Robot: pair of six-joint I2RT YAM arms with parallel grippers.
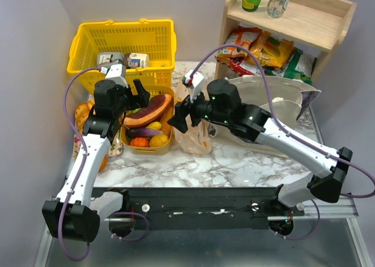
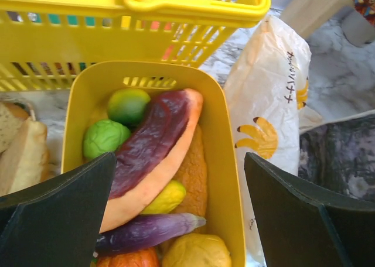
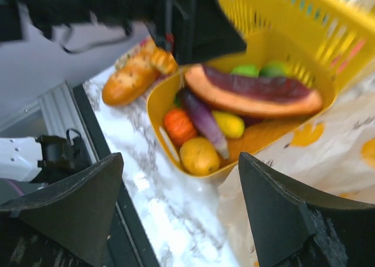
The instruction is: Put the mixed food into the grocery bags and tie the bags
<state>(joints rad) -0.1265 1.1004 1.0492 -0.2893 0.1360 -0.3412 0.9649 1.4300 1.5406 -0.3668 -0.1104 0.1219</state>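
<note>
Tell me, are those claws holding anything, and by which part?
Nothing is held. The left gripper is open over the tray; the right gripper is open beside it.

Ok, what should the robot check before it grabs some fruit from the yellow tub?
1. Left gripper open: ok, its jaws stand wide apart.
2. Left gripper lined up over food: ok, it hangs above the long slice in the yellow tub.
3. Slice free to lift: ok, it lies on top of the pile, and the eggplant is beside it, not over it.
4. Right gripper empty: ok, it is open and holds nothing.
5. Peach bag within reach: ok, it lies right beside the tub.
6. Bag mouth open for food: cannot tell, no opening shows.
</note>
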